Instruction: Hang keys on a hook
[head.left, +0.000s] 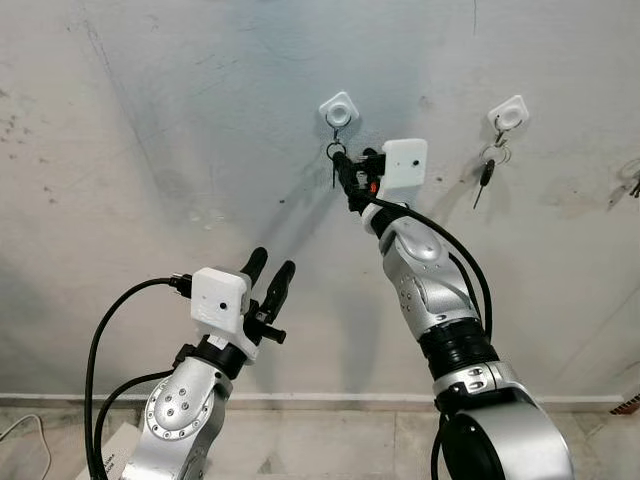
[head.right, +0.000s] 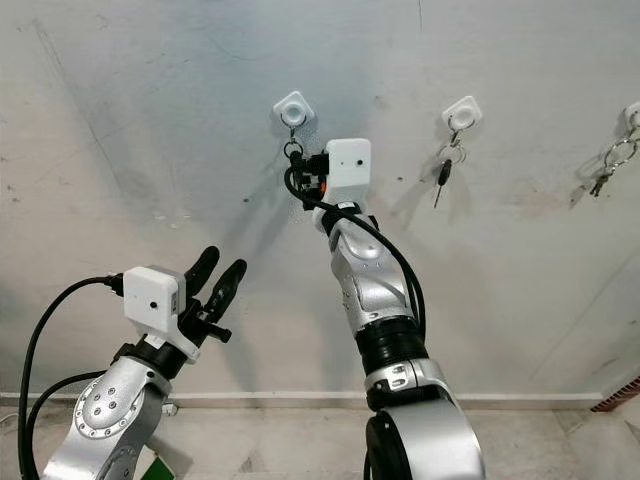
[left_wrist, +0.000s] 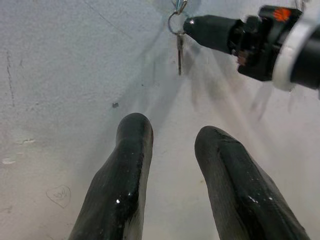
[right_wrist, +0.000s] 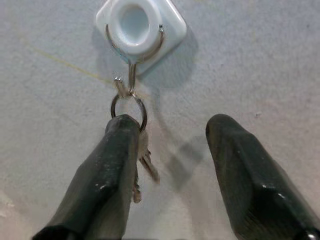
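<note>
Item 1: small silver keys on a split metal ring (right_wrist: 131, 145). Ring is seen threaded on the wire hook of a white diamond-shaped plastic wall mount (right_wrist: 141, 28); keys hang straight down, long axis vertical, flat against the grey plaster wall (head.left: 150, 120).

Item 2: right pincer (right_wrist: 172, 165), raised to the wall just below the mount. Fingers are parted, nothing clamped; one finger (right_wrist: 107, 170) lies over the keys and touches the ring's lower edge, the other stands well apart on bare wall. Keys lie directly ahead of this finger, hook just above.

Item 3: left pincer (head.left: 268, 280), held lower and well apart, fingers spread, empty. Right arm is far nearer.

Item 4: second white mount w/ dark-headed key (head.left: 486, 180), to the right, well apart.

Judgement: hanging appears done; a straight pull-back off the wall is called for. Open room below and on both sides; snag risk at ring if the finger drags.
</note>
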